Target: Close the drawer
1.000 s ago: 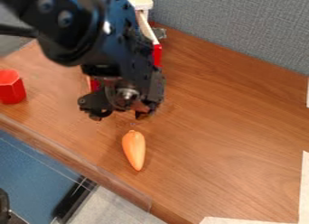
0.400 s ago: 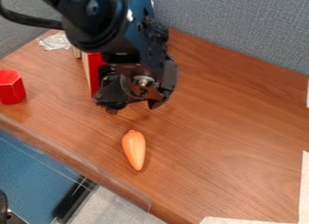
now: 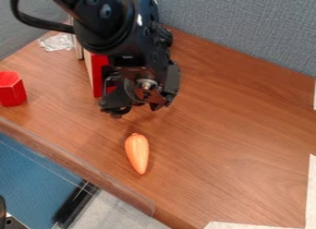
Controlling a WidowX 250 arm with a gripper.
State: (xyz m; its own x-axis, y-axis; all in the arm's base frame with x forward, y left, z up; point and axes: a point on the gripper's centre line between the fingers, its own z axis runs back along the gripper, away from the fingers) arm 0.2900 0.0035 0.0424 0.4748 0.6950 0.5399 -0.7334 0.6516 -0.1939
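The brown wood-grain desk (image 3: 234,145) spreads widest, with a grey fabric partition (image 3: 247,29) standing along its far edge. Beyond the near edge, which slants from the left down to the bottom, there is a blue surface (image 3: 34,170). The black arm (image 3: 114,25) comes in from the top, hanging over the far-left part of the desk. Behind it sits the drawer (image 3: 97,75), toward the far-left corner; its red face and pale side show in part, and how far it is open I cannot tell. The end effector (image 3: 139,110) hangs just in front of the drawer, released, its two fingers apart with nothing between them. White paper strips (image 3: 312,191) lie along the right and bottom of the desk. A red hexagonal block (image 3: 11,89) stands near the left edge. An orange toy carrot (image 3: 137,153) lies between the end effector and the near edge, tapered tip toward that edge. Crumpled foil (image 3: 57,42) rests left of the drawer.
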